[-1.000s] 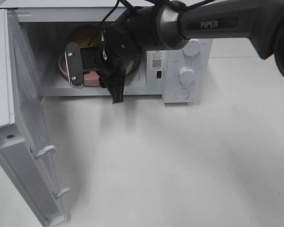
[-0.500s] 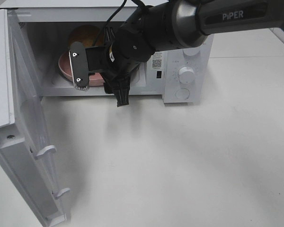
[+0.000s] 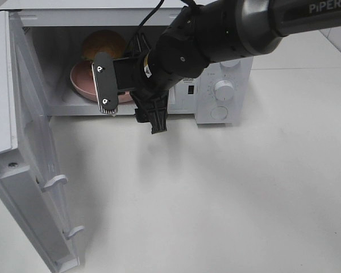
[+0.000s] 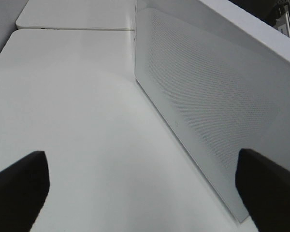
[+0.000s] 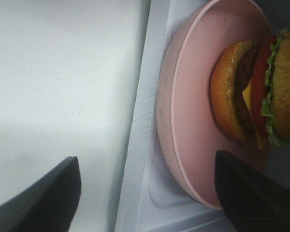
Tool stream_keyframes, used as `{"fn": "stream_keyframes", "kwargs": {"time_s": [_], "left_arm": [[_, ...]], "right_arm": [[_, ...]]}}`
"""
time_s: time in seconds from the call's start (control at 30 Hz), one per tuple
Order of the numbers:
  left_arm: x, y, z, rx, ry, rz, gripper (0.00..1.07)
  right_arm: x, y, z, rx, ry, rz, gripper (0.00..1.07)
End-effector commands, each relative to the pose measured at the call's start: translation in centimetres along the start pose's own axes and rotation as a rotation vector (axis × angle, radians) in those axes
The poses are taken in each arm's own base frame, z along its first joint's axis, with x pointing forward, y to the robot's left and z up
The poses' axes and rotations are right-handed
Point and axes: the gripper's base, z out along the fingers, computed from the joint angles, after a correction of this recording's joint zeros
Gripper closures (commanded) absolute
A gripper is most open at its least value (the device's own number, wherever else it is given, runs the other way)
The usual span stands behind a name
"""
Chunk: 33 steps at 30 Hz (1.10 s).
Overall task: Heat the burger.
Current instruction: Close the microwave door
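Right gripper (image 3: 131, 103) backed out, opened wider; burger (image 3: 104, 44) inside microwave (image 3: 223, 109).

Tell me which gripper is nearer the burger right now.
Right. The right gripper is open at the microwave opening, just off the plate holding the burger. The left gripper is outside, behind the open door.

The microwave's (image 3: 221, 85) mouth is half blocked by the right gripper (image 3: 131, 102), its jaws spread wide just before the sill; inside, the pink plate (image 3: 79, 79) and burger (image 3: 102, 42) fill most of the floor; the swung-out door (image 3: 28, 170) walls off the left, the left gripper (image 4: 145, 188) beside it; the surface (image 3: 244, 199) ahead offers free passage.
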Motion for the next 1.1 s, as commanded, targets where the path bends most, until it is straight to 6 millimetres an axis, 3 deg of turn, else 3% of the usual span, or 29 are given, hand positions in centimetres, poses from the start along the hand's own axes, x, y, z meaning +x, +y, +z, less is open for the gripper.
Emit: {"fn": "stream_keyframes", "kwargs": {"time_s": [0.03,0.57,1.1], "left_arm": [[0.2,0.0,-0.2,0.002,-0.027,0.001,0.06],[0.2,0.0,-0.2,0.002,-0.027,0.001,0.06],[0.2,0.0,-0.2,0.002,-0.027,0.001,0.06]], "right_arm": [[-0.1,-0.2,-1.1,0.028,-0.021,0.006,0.34],[0.8,1.8,-5.1,0.051,-0.066,0.029,0.34],[2.5,4.7,-9.4,0.018,-0.068,0.437,0.34]]}}
